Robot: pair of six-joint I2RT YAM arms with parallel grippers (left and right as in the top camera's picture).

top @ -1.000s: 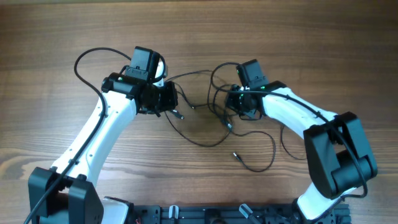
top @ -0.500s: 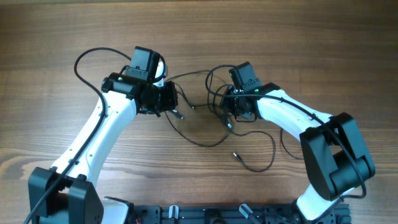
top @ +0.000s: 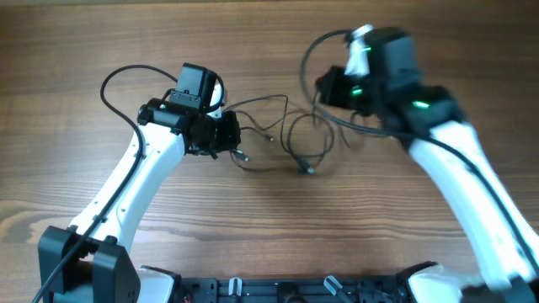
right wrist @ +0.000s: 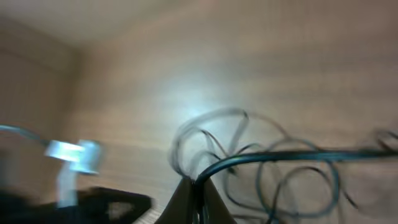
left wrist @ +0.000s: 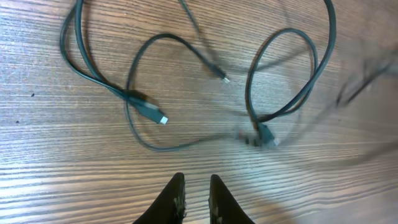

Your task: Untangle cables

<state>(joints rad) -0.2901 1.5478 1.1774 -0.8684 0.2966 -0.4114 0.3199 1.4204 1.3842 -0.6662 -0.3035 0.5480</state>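
Thin black cables [top: 310,169] lie in loose loops on the wooden table between my arms. In the left wrist view the cables [left wrist: 146,111] show several small plugs ahead of my fingers. My left gripper [top: 234,145] [left wrist: 196,199] hovers low at the left end of the tangle, its jaws almost together with nothing between them. My right gripper [top: 327,88] [right wrist: 198,186] is raised high above the table and blurred. It is shut on one black cable [right wrist: 280,155], which arcs away from the fingers, with more loops hanging blurred beneath it.
The thicker black arm cable [top: 118,77] arcs above the table along the left arm. The dark robot base [top: 278,290] runs along the front edge. The wooden table [top: 67,42] extends on all sides.
My right arm has risen sharply and swung back and right with a cable in its grip, pulling the loops off the front-right table area. The left arm has not moved.
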